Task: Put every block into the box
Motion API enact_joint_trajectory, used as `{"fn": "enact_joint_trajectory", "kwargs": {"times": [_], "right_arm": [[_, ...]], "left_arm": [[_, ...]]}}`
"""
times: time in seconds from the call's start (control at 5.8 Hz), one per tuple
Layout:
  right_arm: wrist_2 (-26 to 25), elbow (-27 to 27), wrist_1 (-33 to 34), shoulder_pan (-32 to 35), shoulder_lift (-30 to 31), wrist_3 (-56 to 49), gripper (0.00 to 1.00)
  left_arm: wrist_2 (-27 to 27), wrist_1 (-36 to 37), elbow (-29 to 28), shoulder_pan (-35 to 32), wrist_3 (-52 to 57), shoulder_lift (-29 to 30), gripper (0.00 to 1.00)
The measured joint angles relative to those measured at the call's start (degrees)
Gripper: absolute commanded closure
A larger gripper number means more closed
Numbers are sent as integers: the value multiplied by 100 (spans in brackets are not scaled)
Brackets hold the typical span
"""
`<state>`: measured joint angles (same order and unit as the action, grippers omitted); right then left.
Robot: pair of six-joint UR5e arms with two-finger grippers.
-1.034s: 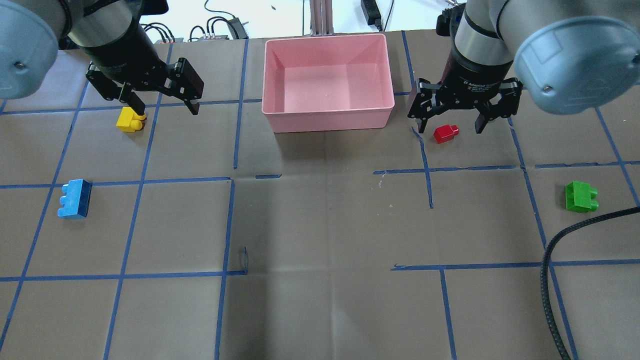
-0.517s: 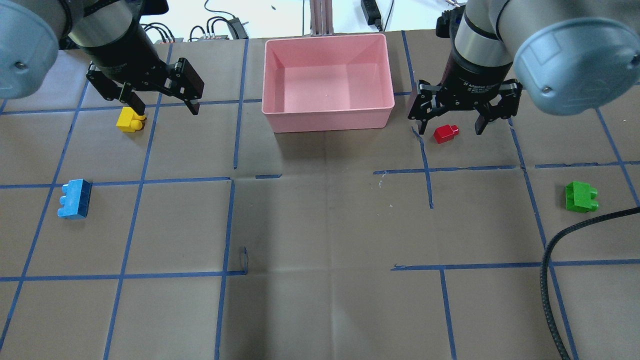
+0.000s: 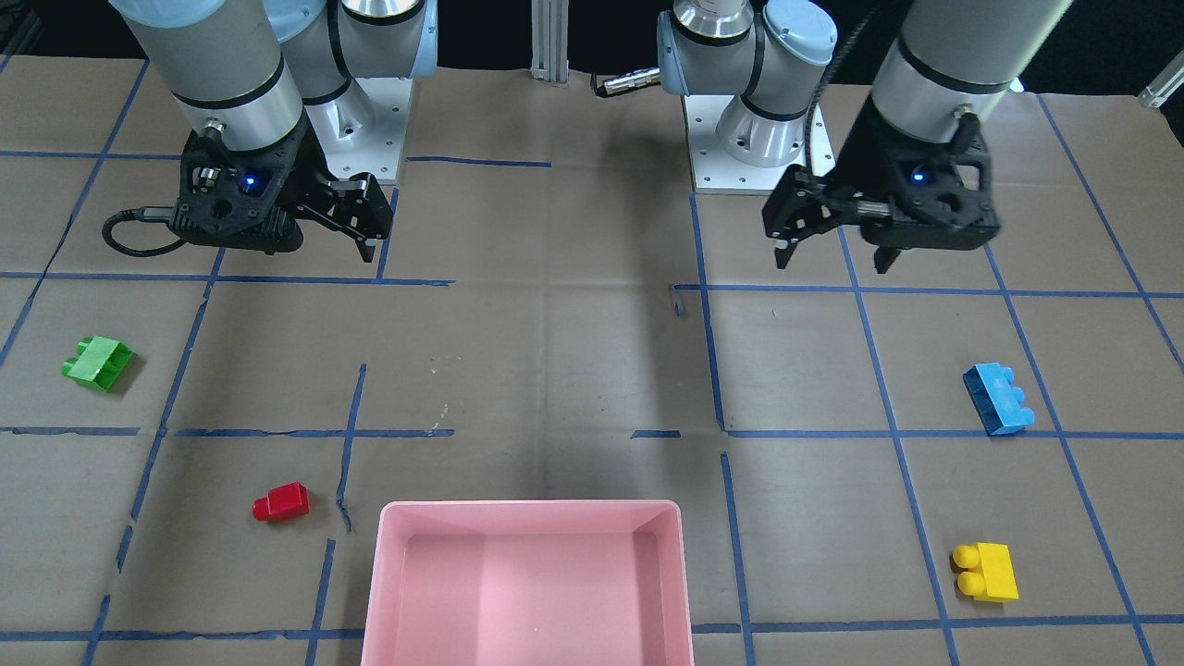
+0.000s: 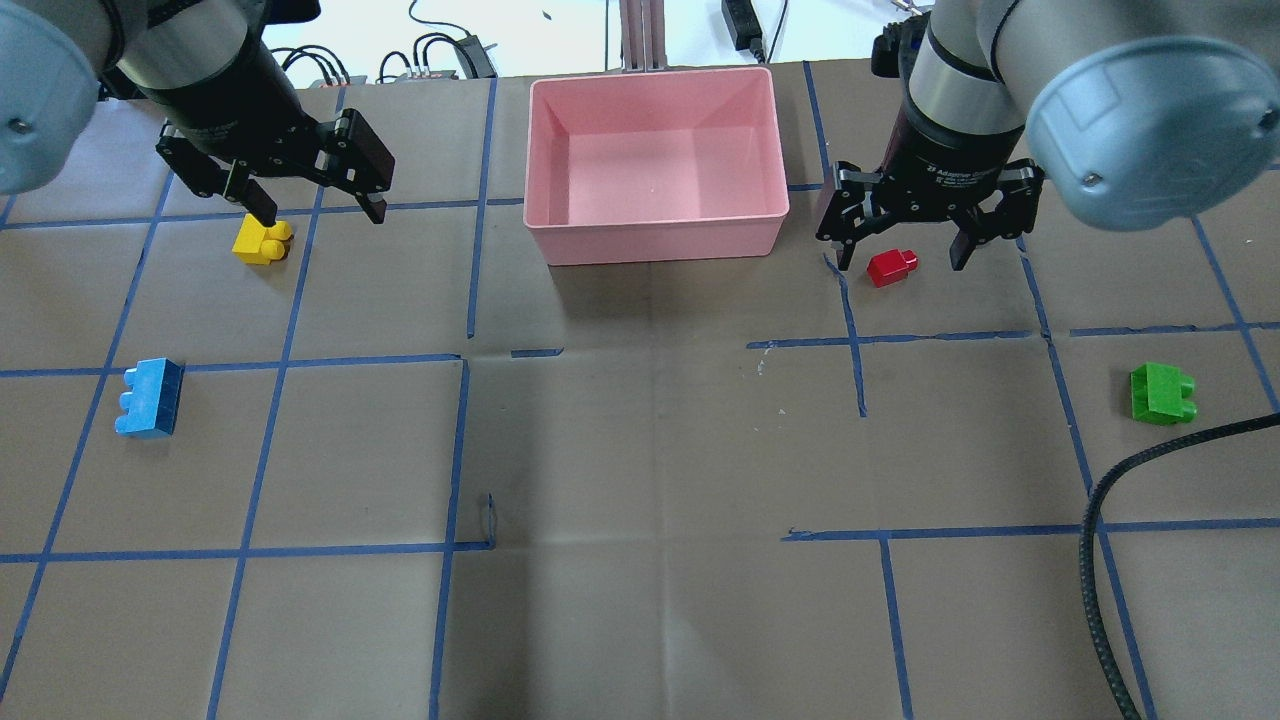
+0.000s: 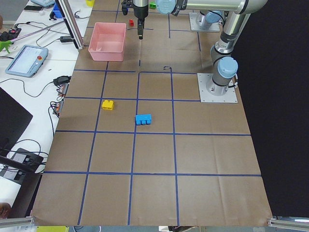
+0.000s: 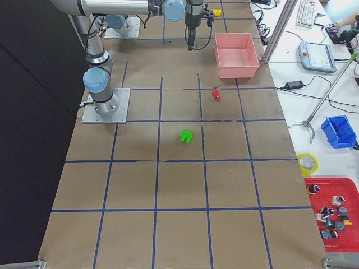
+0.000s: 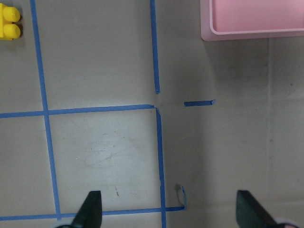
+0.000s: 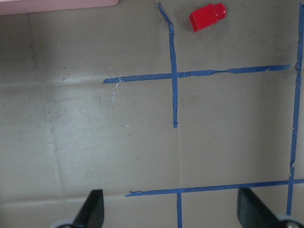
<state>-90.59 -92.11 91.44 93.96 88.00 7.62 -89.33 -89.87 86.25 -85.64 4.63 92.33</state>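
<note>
The pink box stands at the table's far middle with nothing in it; it also shows in the front view. All bricks lie on the table. The yellow brick is left of the box, and the blue brick is nearer on the left. The red brick is right of the box, and the green brick is at the far right. My left gripper hangs open and empty, high above the table near the yellow brick. My right gripper hangs open and empty, high near the red brick.
Blue tape lines divide the brown table cover into squares. A black ribbed cable crosses the near right. Cables and adapters and an aluminium post lie beyond the far edge.
My left gripper has shifted a little toward the far left, still open. My right gripper has barely moved. No brick has moved.
</note>
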Motion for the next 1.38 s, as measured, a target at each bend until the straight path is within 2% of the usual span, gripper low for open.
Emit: {"fn": "enact_joint_trajectory", "kwargs": {"times": [0.69,0.86,1.38], "right_arm": [[-25,-19,12,-206,-30,-345,0],[-53,-23,18,-519,-6,-843,0],[-5,-31,-37,-2257,123,-2898,0]], "left_arm": [[11,3,95,2322,1730,33,0],[6,158,303,2768,2268,46,0],[-3,964,876,3584,3397,311,1]]}}
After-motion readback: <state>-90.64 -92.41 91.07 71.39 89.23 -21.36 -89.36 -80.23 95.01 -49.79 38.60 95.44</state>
